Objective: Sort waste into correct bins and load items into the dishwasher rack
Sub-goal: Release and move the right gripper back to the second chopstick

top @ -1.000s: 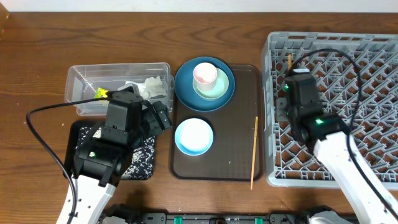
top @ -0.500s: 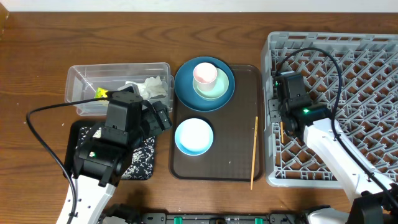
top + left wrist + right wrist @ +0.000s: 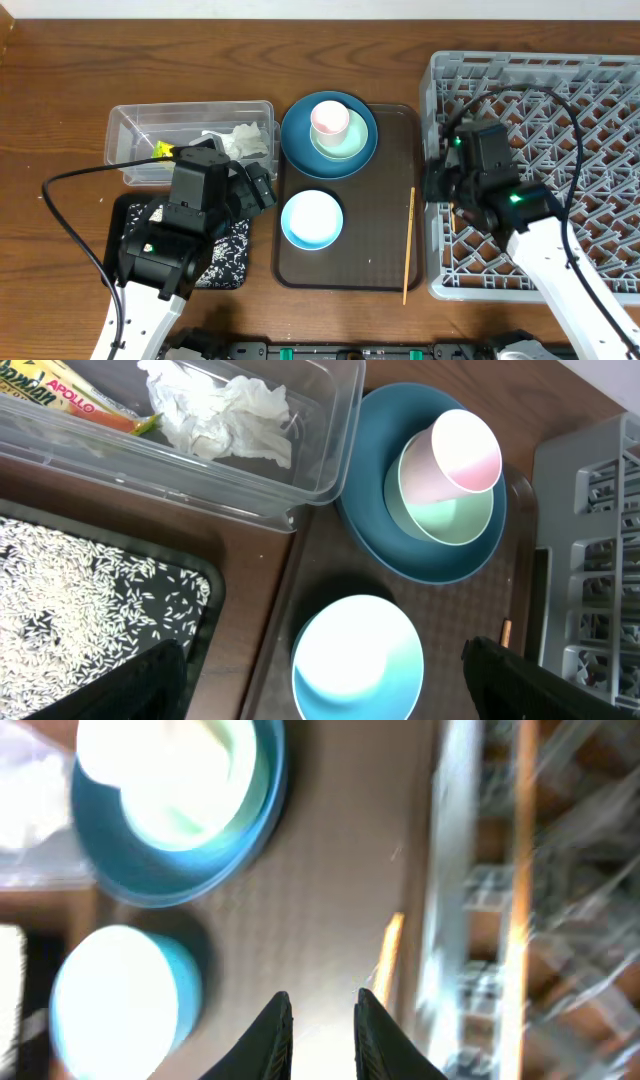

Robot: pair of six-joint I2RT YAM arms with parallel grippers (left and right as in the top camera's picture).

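Legibly, "APOLLO" printed on yellow wrapper [image 3: 62, 384] inside clear tub [image 3: 335, 445].

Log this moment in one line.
left claw: open | right claw: slightly open, empty, over serving tray | chopstick one: in dishwasher rack | chopstick two: on tray

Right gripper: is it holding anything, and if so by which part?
Nothing; the right gripper is empty, jaws slightly apart above the brown tray.
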